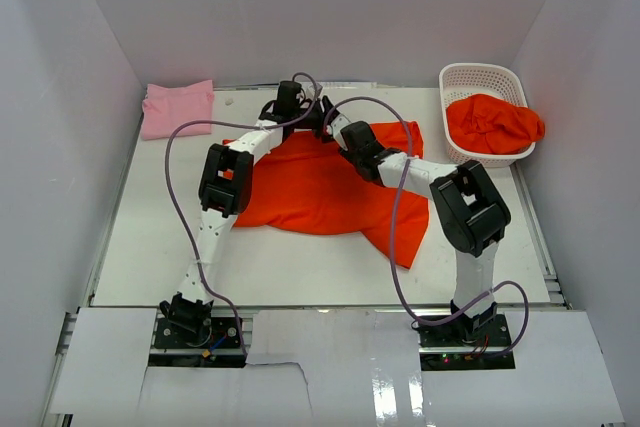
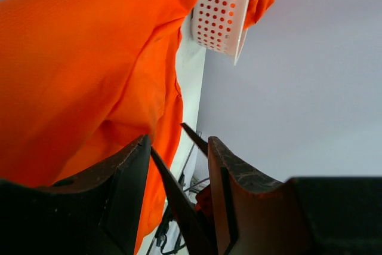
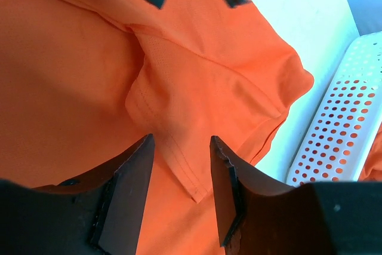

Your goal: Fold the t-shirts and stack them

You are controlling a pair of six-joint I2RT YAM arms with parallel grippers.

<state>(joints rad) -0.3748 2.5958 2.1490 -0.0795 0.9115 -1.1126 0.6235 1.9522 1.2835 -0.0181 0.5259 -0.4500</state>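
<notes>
A bright orange-red t-shirt (image 1: 310, 197) lies spread and rumpled across the middle of the table. Both grippers meet over its far edge. My left gripper (image 1: 300, 113) (image 2: 179, 143) is open, the shirt (image 2: 83, 70) lying to its left and no cloth between its fingers. My right gripper (image 1: 325, 125) (image 3: 182, 143) is open low over the shirt (image 3: 71, 88), its fingers straddling a hemmed, folded corner (image 3: 194, 174). A light pink t-shirt (image 1: 178, 108) lies folded at the back left. More orange-red t-shirts (image 1: 495, 124) are heaped in the basket.
The white lattice basket (image 1: 470, 77) (image 2: 221, 16) (image 3: 346, 129) stands at the back right, close to the shirt's right edge. White walls close in the table on three sides. Purple cables loop from both arms above the table.
</notes>
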